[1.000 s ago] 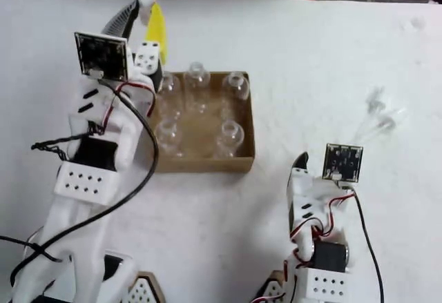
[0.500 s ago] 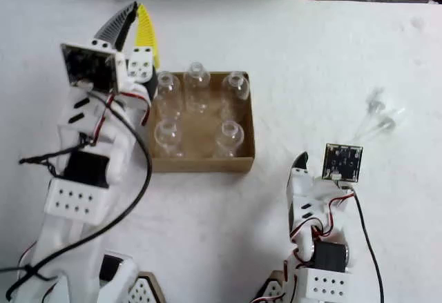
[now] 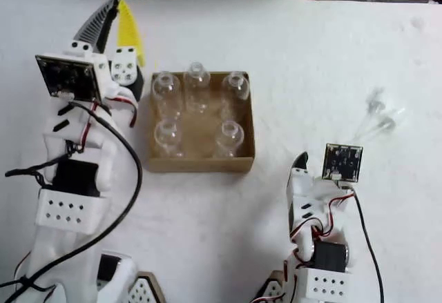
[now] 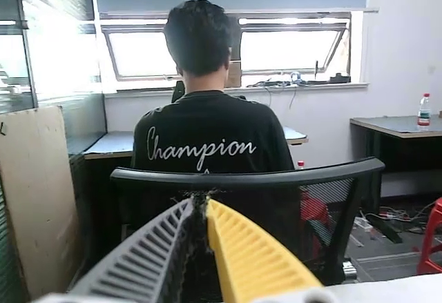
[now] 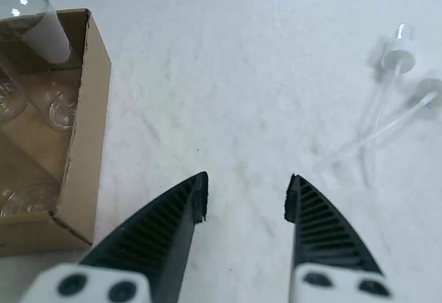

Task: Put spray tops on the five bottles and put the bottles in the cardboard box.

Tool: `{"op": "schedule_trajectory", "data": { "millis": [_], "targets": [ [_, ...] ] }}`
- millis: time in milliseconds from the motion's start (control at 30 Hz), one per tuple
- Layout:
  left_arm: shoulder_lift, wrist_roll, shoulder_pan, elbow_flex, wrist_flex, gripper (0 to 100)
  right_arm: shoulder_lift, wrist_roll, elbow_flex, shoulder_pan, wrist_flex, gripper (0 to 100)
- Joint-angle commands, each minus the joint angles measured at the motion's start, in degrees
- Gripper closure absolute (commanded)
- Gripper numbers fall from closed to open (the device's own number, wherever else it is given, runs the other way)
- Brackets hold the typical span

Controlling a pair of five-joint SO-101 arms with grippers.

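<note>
5 bottles in cardboard box (necks bare); 2 spray tops on tbl.

Five clear bottles stand in the cardboard box, spray tops apart.

The left arm and right arm are white shells with black servos, black and red cables and square camera boards. The left gripper has one grey ribbed finger and one yellow; the right gripper is black.

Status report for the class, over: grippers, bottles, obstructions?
Left gripper shut, far-left of cardboard box. Right gripper open above table. Five bottles boxed, uncapped; two spray tops loose at right. Nothing in the way.
</note>
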Motion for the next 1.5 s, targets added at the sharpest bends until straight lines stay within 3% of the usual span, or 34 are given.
{"op": "schedule_trajectory", "data": {
  "millis": [0,233,367,600,867,1167,1467],
  "targets": [
    [-1.9,-0.5,-2.9,-0.8,3.6,98,0.1,0.8,0.5,-0.2,0.3,83.3],
    [-12.9,-0.5,-10.9,-0.5,25.4,98,0.1,0.8,0.5,-0.2,0.3,83.3],
    [-14.9,-0.5,-15.9,-0.5,26.6,98,0.1,0.8,0.5,-0.2,0.3,83.3],
    [-14.2,-0.6,-16.6,0.3,29.6,98,0.1,0.8,0.5,-0.2,1.0,83.3],
    [-30.6,-1.0,-16.2,2.5,52.7,98,0.1,0.8,0.5,-0.2,1.0,83.3],
    [-58.5,-1.1,-16.7,36.5,44.0,98,0.1,0.8,0.5,-0.2,1.0,83.3],
    [-56.5,-1.1,-17.6,45.6,43.4,98,0.1,0.8,0.5,-0.2,2.0,83.3]
  ]
}}
